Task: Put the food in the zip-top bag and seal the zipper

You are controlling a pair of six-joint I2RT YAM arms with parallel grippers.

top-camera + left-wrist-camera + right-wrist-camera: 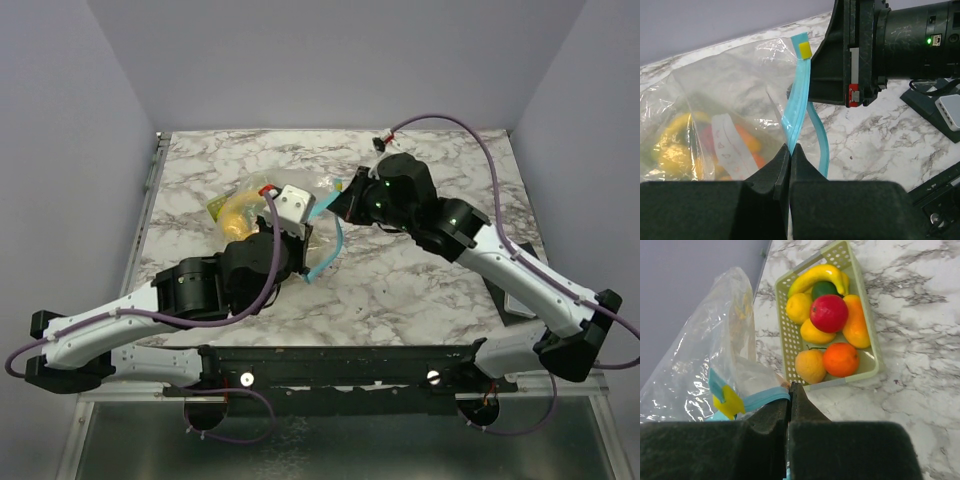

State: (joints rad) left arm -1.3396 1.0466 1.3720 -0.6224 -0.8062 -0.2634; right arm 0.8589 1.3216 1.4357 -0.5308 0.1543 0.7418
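Observation:
The clear zip-top bag [730, 85] [715, 340] hangs between my two grippers. Its light blue zipper [797, 100] [762, 396] [325, 262] carries a small yellow tab [803, 49]. My left gripper [790, 146] [305, 238] is shut on one part of the zipper, and my right gripper [790, 385] [336, 205] is shut on the strip close to the tab. The food lies in a pale green basket [875, 355]: banana [815, 276], red apple [828, 313], orange [840, 359], lemon [799, 307] and green piece [824, 288]. Yellow and orange shapes [675, 145] show through the bag; inside it or behind it, I cannot tell.
In the top view the basket [228, 208] is mostly hidden by the left arm. A dark flat stand with a grey-white device [945, 107] [510, 295] sits at the table's right. Walls close the left, back and right sides.

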